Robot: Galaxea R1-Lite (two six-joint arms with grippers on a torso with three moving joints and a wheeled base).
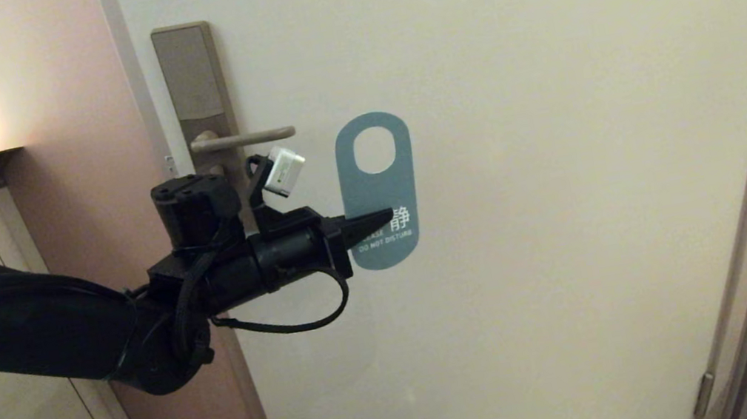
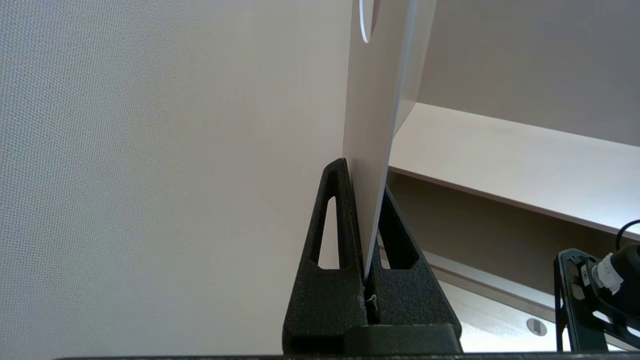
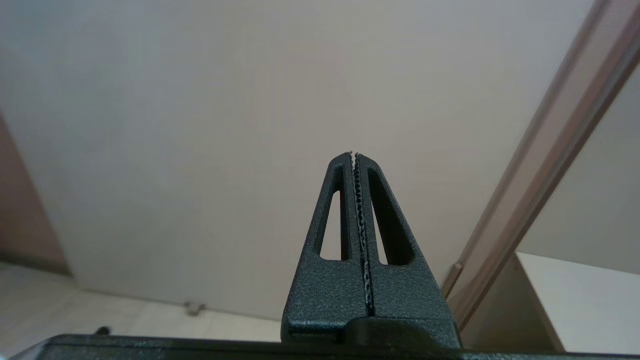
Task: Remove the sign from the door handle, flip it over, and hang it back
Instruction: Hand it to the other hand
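The left gripper [image 1: 376, 224] sits nearest the head camera, its black arm reaching in from the left, and its jaws are clamped on the sign [image 1: 379, 190]. It pinches the lower part of the sign from the left edge, beside the white lettering. In the left wrist view the sign [image 2: 372, 150] runs edge-on out of the closed fingers [image 2: 340, 220], thin and flat, its pale face turned toward that camera.

The sign is off the handle [image 1: 242, 139] and hangs free in front of the door [image 1: 557, 135], to the right of the lever's tip and slightly below it. Its long axis stands nearly upright, the round hole at the top and the rounded bottom end down. The blue face looks toward the head camera. The lever lies level, pointing right toward the sign, so the two long axes cross at about a right angle.

By my judgement the coming move turns on that hole: it sits just right of the lever's free end, and the sign needs turning over before the hole slides back on.

The right gripper [image 3: 356, 155] is shut on nothing, out of the head view, and clearly farther from the work.
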